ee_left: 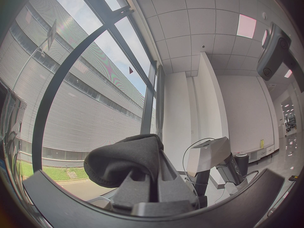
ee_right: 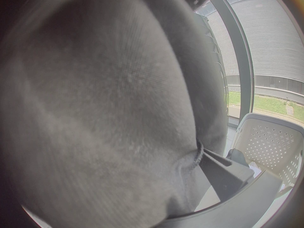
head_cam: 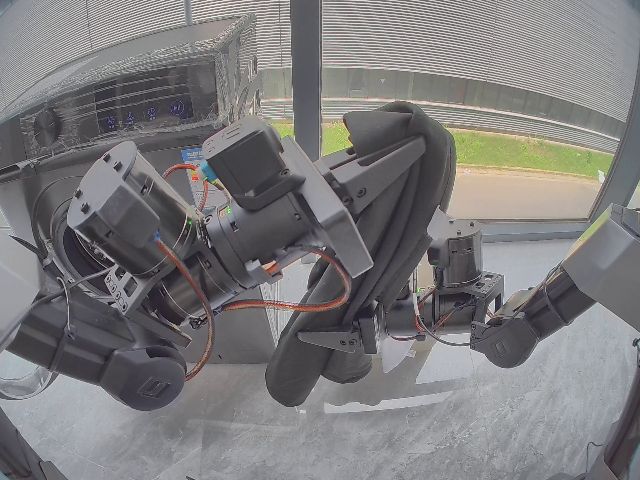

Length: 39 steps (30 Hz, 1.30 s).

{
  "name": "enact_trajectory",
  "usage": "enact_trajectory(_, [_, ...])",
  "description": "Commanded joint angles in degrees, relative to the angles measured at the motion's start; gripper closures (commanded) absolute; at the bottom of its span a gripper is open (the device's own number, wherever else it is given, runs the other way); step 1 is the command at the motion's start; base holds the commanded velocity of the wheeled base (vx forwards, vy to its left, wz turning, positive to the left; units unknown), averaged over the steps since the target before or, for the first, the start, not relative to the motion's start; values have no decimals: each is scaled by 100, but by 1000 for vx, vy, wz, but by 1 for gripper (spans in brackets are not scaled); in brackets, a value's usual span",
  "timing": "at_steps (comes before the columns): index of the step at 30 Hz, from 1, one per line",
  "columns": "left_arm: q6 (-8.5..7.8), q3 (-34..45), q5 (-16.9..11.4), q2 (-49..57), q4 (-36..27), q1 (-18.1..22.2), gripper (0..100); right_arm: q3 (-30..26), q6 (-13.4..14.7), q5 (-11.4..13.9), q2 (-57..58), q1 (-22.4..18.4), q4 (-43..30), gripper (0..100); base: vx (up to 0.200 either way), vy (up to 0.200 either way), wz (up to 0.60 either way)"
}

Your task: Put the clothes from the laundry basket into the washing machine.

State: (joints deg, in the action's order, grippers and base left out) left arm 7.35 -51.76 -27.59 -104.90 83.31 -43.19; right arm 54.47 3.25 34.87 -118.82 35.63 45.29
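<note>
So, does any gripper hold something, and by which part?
The left gripper pinches the dark grey fabric garment at its top fold; the right gripper meets its lower part, but a hold there cannot be told.

Grey marble floor (head_cam: 467, 421), tall window (head_cam: 520, 68), dark mullion (head_cam: 305, 55), white wall (ee_left: 243, 111), tiled ceiling (ee_left: 190, 22), lit ceiling panel (ee_left: 246, 26)
</note>
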Motion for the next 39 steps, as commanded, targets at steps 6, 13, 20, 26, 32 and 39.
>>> enact_trajectory(6, [3, -1, -1, -13, 1, 4, 100, 222, -27, -6, -264, 31, 270, 100, 0, 0, 0])
enact_trajectory(13, [21, 8, 8, -92, 10, 65, 100, 29, -18, -6, -115, 40, 305, 100, 0, 0, 0])
enact_trajectory(20, [21, -1, 52, -400, 45, 478, 100, -1307, -27, 29, 1160, 67, 305, 100, 0, 0, 0])
enact_trajectory(26, [3, -1, 104, -901, 80, 1050, 100, -2573, 8, 55, 2812, 146, 305, 100, 0, 0, 0])
enact_trajectory(32, [-14, -124, 456, -1419, 98, 1357, 100, -3443, 88, 47, 3910, 330, 296, 100, 0, 0, 0])
enact_trajectory(39, [-14, -71, 526, -1700, 115, 1331, 100, -3575, 96, 20, 4236, 321, 296, 100, 0, 0, 0])
